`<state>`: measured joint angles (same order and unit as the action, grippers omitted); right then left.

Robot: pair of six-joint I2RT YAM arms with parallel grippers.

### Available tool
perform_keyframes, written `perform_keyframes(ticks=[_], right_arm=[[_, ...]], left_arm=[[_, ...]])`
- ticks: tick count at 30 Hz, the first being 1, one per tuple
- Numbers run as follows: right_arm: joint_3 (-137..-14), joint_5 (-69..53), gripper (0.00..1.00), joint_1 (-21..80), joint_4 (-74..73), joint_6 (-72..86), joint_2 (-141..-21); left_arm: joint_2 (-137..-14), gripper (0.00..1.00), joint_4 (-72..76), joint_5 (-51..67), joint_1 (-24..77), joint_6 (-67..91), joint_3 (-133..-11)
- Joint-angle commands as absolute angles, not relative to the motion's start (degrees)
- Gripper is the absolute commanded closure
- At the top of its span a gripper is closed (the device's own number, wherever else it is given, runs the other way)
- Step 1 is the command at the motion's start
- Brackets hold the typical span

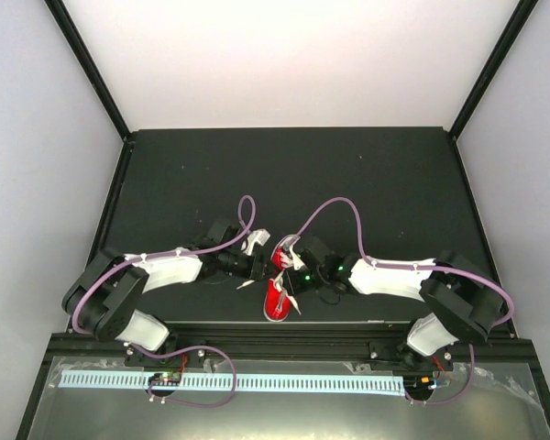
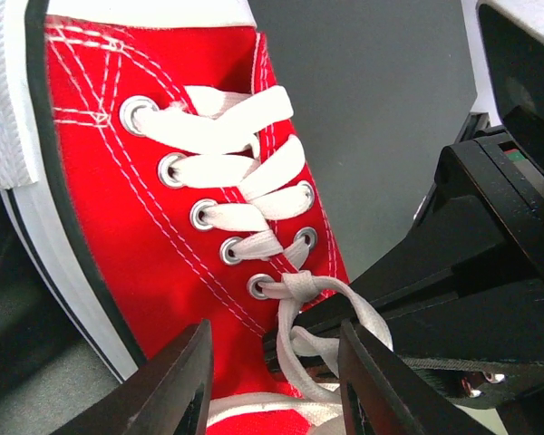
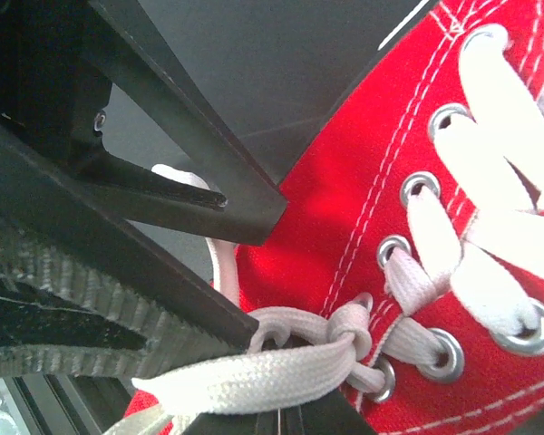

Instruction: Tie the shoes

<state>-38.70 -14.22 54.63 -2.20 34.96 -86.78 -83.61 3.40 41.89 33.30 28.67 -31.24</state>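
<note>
The red sneaker (image 1: 275, 298) lies between the two arms near the table's front edge. In the left wrist view the shoe (image 2: 145, 181) fills the left side, and its white laces (image 2: 225, 172) end in a first knot (image 2: 301, 285) at the lowest eyelets. My right gripper (image 3: 295, 419) is shut on a white lace loop (image 3: 254, 379) just beside that knot. My left gripper (image 2: 274, 333) stands open, one finger (image 2: 172, 385) on each side of the lace loop (image 2: 295, 358) and of the right gripper's black tip. The left fingers are not touching the lace.
The black tabletop (image 1: 348, 183) stretches away behind the shoe. A black rail (image 1: 293, 344) runs along the front edge by the arm bases. The left gripper's ridged finger pad (image 3: 63, 299) crowds the right wrist view.
</note>
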Motion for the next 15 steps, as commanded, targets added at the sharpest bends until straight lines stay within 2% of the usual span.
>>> perform_keyframes(ticks=[1,10,15], right_arm=[[-38.76,-13.71,0.98,54.79,-1.77,34.98,-86.92],[-38.76,-13.75,0.98,54.71,-1.72,34.98,-87.01],[-38.77,-13.63,0.99,54.78,-1.79,34.98,-86.9]], left_arm=[[-84.88,0.6,6.58,45.83,33.09,29.11,-31.56],[-86.31,0.6,9.04,49.56,33.1,29.37,-31.2],[-87.42,0.7,9.82,51.07,33.13,29.53,-30.9]])
